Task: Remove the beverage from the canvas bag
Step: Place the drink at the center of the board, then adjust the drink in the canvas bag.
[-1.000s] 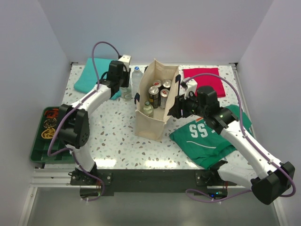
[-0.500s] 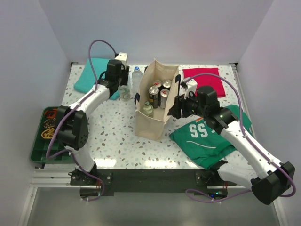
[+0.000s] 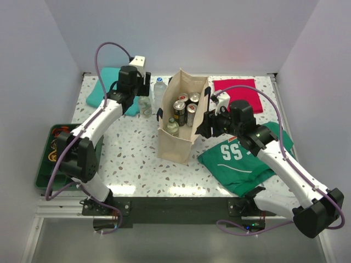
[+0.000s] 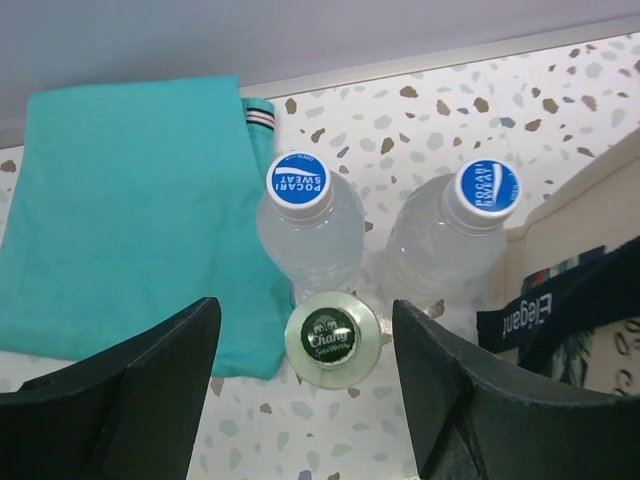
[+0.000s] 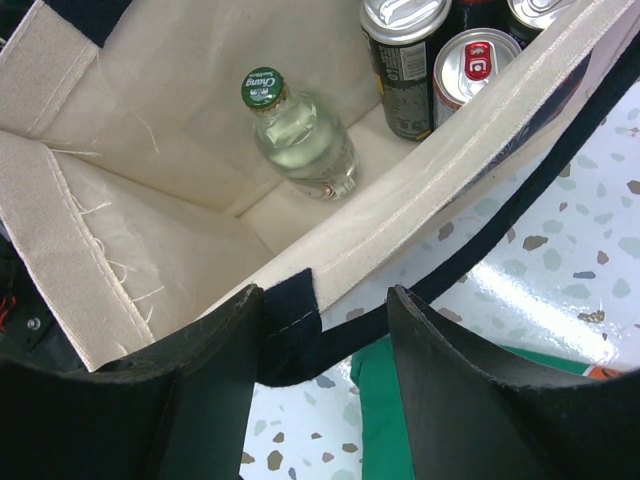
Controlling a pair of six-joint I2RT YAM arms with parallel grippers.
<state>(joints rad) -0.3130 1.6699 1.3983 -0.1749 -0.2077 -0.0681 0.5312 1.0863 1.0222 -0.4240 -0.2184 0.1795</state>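
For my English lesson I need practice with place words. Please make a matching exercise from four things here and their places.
1 clear plastic bottles with blue caps
2 red folded cloth
3 green printed jersey
4 silver-topped drink cans

A inside the beige canvas bag
B under the right arm
C near the table's far right corner
D beside the teal folded cloth

Pairs: 1-D, 2-C, 3-B, 4-A

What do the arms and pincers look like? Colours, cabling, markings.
Both arms: white tubular links, black joint housings, black bases. A purple cable runs along the left arm and the right arm. The left pincer and the right pincer have broad matte black fingers. No markings visible.
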